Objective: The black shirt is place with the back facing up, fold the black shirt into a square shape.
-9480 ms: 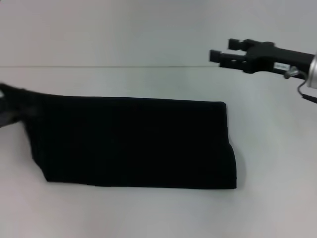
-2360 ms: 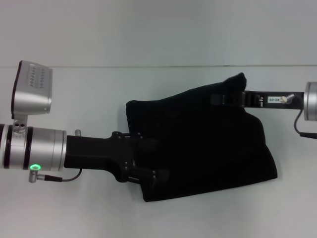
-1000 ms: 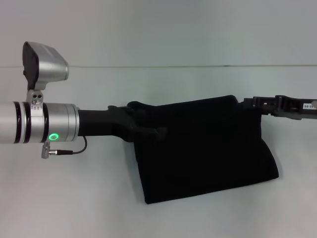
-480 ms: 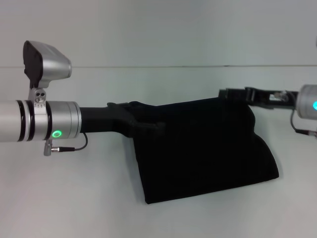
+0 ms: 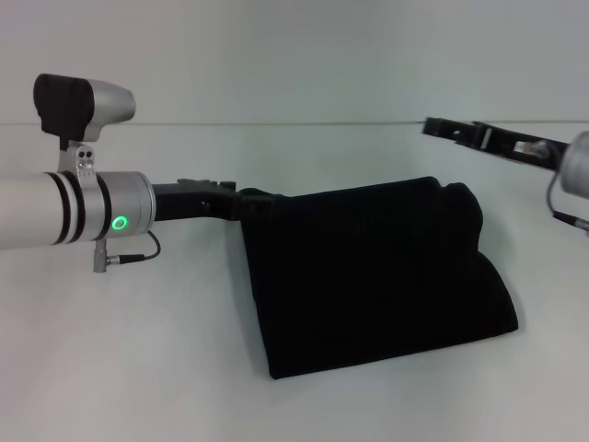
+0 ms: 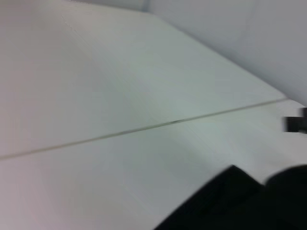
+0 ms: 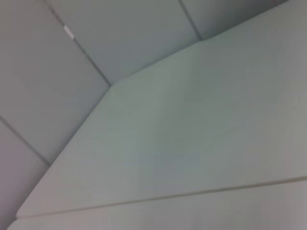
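While head view shows right gripper (image 5: 433,125) clear, left gripper (image 5: 241,204) at black shirt (image 5: 368,276), fingers unclear.

1. A pale, plain white table (image 5: 138,368) fills the whole head view, and a seam in it shows as a thin horizontal line across the upper part of the frame.
2. The black shirt (image 5: 377,276) lies directly on the table, right of centre in the frame.
3. The shirt is folded into a rough four-sided block, its upper edge running from centre to right of the frame.
4. Its lower right corner bulges outward; its lower edge slants up toward the right.
5. In the left wrist view the table (image 6: 96,182) shows with the shirt (image 6: 240,206) at the lower right.
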